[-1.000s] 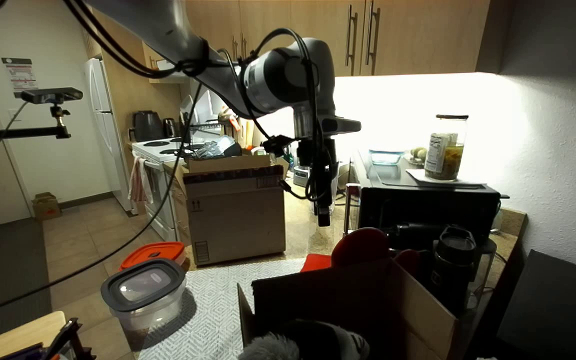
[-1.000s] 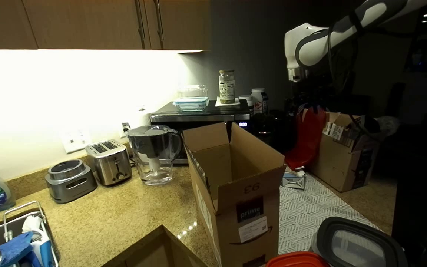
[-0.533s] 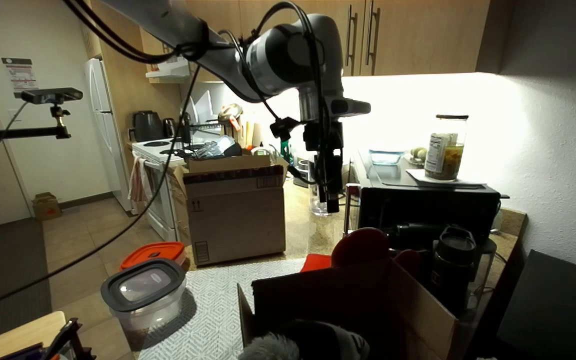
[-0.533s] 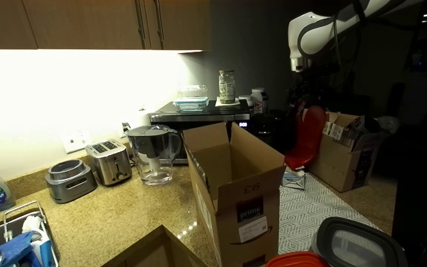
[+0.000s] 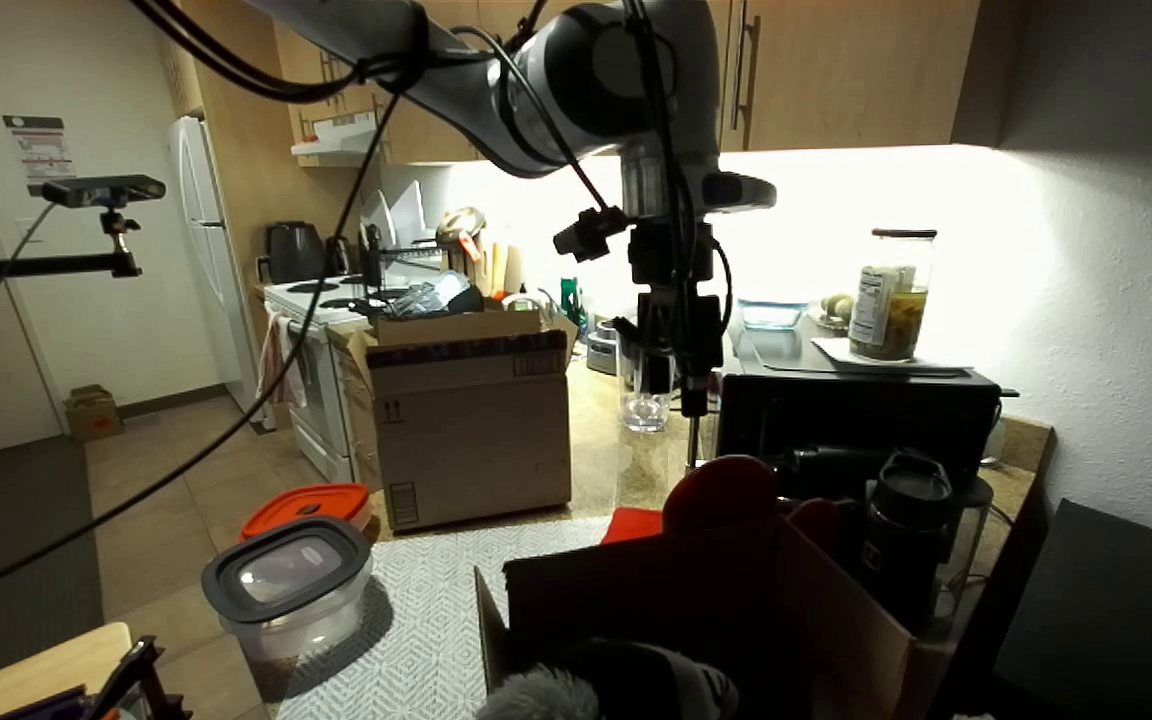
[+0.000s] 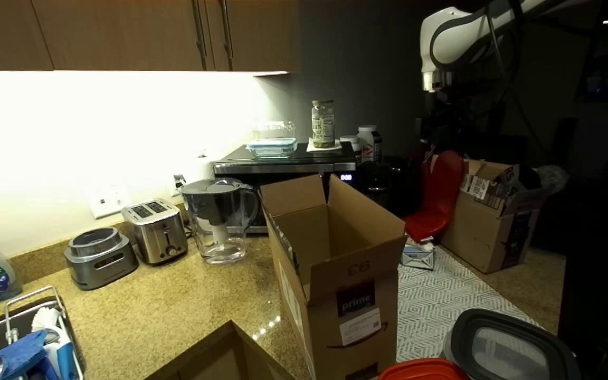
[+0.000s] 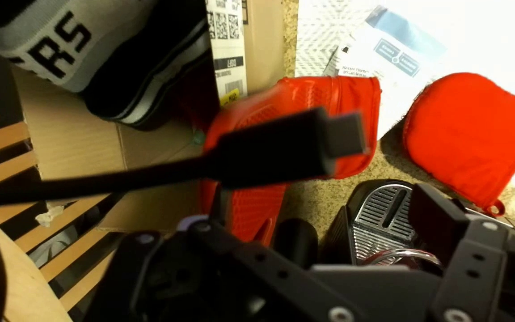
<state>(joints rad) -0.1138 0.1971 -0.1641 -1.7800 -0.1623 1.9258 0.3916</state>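
My gripper (image 7: 329,205) is open in the wrist view, with nothing between its fingers. In an exterior view the gripper (image 5: 676,390) hangs pointing down, above a red mitt (image 5: 721,490); its other image is lost in the dark. Below it in the wrist view lie the red mitt (image 7: 257,201), a red pot holder (image 7: 472,134) and a black machine with a slotted silver tray (image 7: 378,210). The gripper touches none of them. A black cable plug (image 7: 275,150) hangs close to the wrist camera and hides part of the mitt. The red mitt (image 6: 441,184) stands upright against a box.
A cardboard box (image 6: 486,232) holds dark lettered cloth (image 7: 61,44). A tall open box (image 6: 357,264) stands on the counter. A black oven (image 5: 846,410) bears a jar (image 5: 886,310). A water pitcher (image 6: 219,221) and lidded tubs (image 5: 291,580) stand nearby.
In both exterior views the arm and gripper have risen and moved right, and the hand has turned somewhat. The mitt, boxes and other things have stayed in place.
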